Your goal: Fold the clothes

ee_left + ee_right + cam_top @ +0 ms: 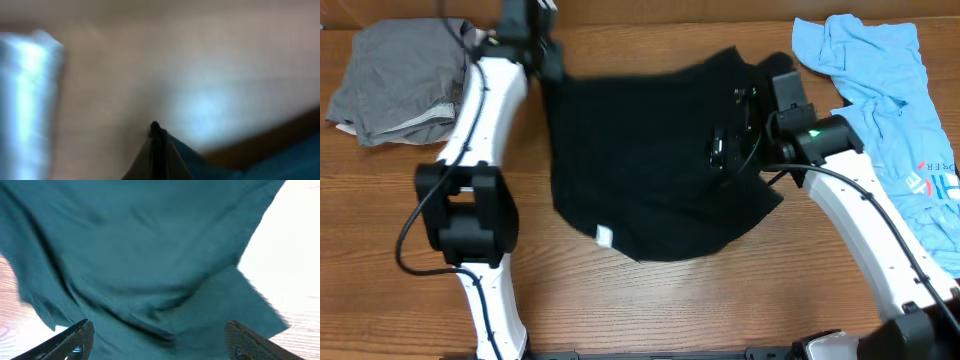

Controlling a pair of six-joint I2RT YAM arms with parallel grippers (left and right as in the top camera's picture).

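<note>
The right gripper (pixel 159 332) stands wide open, its two dark fingers (pixel 75 340) spread far apart over rumpled cloth that fills nearly all of the right wrist view; whether the tips touch the cloth cannot be told. From overhead this gripper sits above the right-hand part of the black T-shirt (pixel 640 170), with its white arm running back toward the table's near right corner. The left gripper (pixel 542 55) is at the far left corner of the same shirt. Its wrist view is heavily blurred, showing the closed fingertips at the bottom centre with dark cloth to their right, so whether it is clamped on the fabric cannot be told. The shirt lies spread, partly wrinkled, in the middle of the wooden table (pixel 650 310), a small white tag (pixel 604 236) showing near its near edge. A grey garment (pixel 395 85) lies bunched at the far left, and a light-blue garment (pixel 890 100) lies along the right side, both apart from the shirt.
</note>
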